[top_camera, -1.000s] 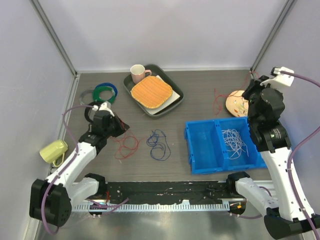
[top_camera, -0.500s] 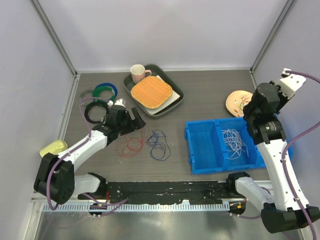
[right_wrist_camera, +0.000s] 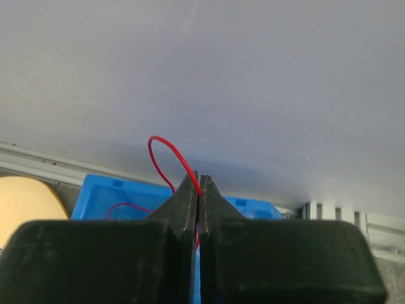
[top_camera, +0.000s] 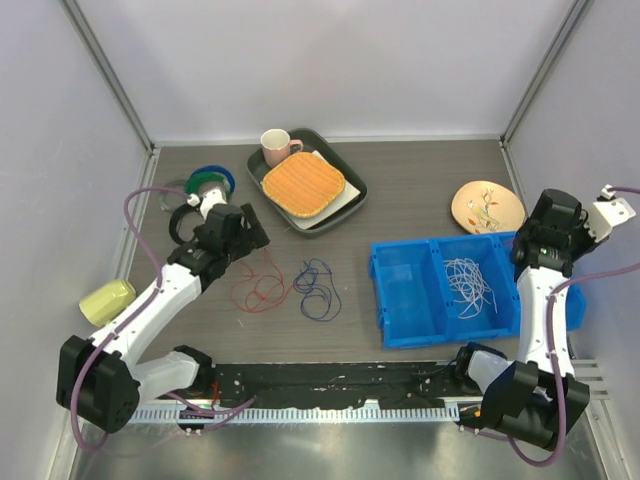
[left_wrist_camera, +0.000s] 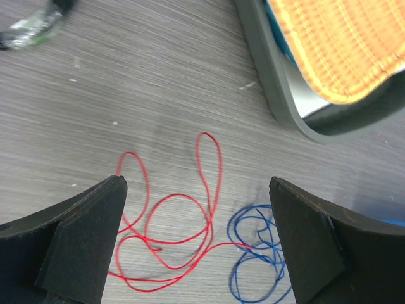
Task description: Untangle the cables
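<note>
Your left fingers (left_wrist_camera: 82, 234) gape wide above the red cable (left_wrist_camera: 205, 133), loose on the tabletop (top_camera: 420, 200) beside the blue cable (top_camera: 318, 288). Your right fingers (right_wrist_camera: 186, 202) pinch another red strand (right_wrist_camera: 166, 142) near the blue bin (top_camera: 405, 300); the white cable (top_camera: 468, 285) lies inside.

This is a robotics lab test cell rather than a lived-in room. Plain pale wall panels (top_camera: 330, 60) set in bare metal posts (top_camera: 108, 72) box in a dark wood-grain table (top_camera: 410, 190), and two robot arms (top_camera: 150, 305) are bolted to a black rail (top_camera: 330, 378) along the bottom edge. Household items lie scattered like props: a tray (top_camera: 357, 190) and pink mug (top_camera: 277, 146) at upper centre, a yellow mug (top_camera: 106, 300) at left, a plate (top_camera: 487, 205) and blue bin (top_camera: 405, 290) at right, and thin cables (top_camera: 316, 290) in the middle.
</note>
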Motion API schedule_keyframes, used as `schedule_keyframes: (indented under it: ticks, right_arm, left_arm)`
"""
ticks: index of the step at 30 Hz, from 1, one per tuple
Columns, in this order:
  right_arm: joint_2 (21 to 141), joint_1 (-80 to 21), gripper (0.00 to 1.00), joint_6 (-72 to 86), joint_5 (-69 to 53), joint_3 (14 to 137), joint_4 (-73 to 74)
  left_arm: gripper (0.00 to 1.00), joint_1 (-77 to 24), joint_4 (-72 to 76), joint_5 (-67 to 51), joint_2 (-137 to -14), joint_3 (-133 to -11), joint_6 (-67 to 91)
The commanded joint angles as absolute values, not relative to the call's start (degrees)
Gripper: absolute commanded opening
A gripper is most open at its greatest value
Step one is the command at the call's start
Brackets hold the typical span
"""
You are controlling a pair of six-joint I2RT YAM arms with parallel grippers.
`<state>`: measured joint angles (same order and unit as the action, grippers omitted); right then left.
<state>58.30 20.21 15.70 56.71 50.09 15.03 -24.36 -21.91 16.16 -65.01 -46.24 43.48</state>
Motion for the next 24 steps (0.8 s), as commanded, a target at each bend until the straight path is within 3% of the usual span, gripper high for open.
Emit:
schedule_keyframes:
  ticks: [1, 4, 6, 10, 11, 16, 18, 20, 24]
  right_arm:
    - [53.97, 22.32, 0.01, 24.34, 52.47, 48.17, 17.22]
    - [52.74, 22.5, 0.01, 25.22, 50.02, 47.02, 18.1]
    - [52.73, 22.5, 0.09, 25.31, 48.35, 47.28, 19.76]
    - [52.39, 22.5, 0.67, 28.2, 42.66, 50.79, 23.37]
    - [51.25, 22.5, 0.71, 28.47, 40.1, 51.5, 23.47]
    - [45.54, 22.41, 0.86, 26.63, 22.45, 54.05, 20.75]
    - [45.09, 21.89, 0.86, 26.55, 11.12, 54.75, 19.0]
    - [46.4, 19.43, 0.88, 26.11, 2.52, 55.28, 17.24]
    - [49.3, 10.22, 0.88, 24.0, -2.29, 52.83, 6.88]
  left_arm:
    - [1.0, -24.43, -29.34, 28.1, -62.84, -49.92, 45.0]
    - [1.0, -24.17, -33.29, 31.54, -63.54, -52.11, 45.96]
    - [1.0, -23.12, -35.5, 34.44, -64.07, -53.87, 47.45]
    - [1.0, -18.38, -36.39, 33.32, -64.51, -54.41, 48.16]
    - [1.0, -16.19, -35.69, 32.79, -64.16, -54.23, 47.82]
    - [1.0, -8.98, -37.26, 37.96, -64.51, -55.81, 47.81]
    - [1.0, -4.06, -36.74, 38.67, -64.25, -55.55, 47.2]
    - [1.0, -0.63, -32.54, 38.41, -63.2, -54.32, 44.67]
    - [1.0, -0.44, -12.43, 35.25, -57.49, -43.52, 33.94]
